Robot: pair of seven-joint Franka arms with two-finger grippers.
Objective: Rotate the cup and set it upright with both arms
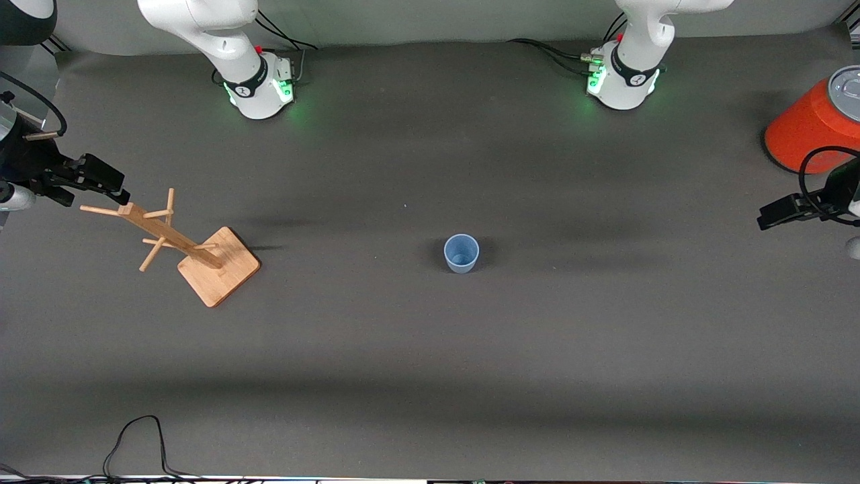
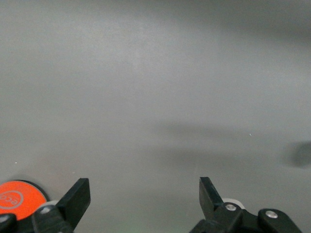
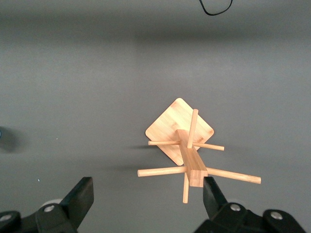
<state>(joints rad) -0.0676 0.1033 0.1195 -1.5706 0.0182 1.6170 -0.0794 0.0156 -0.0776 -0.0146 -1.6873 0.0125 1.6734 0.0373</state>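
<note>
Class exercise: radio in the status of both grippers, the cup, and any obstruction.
Left gripper open, beside orange-red can. Right gripper open, over wooden peg stand. Small pale-blue plastic cup upright mid-table, untouched. Nothing near it.

Almost no writing is showing that can be read. The orange-red can at the left arm's end of the table is showing pale curved lettering on its side in the left wrist view, but the letters are too small and cut off to make out. A small dark emblem is sitting on the black band of each robot base, on the right arm's base and the left arm's base, and neither one is legible.
</note>
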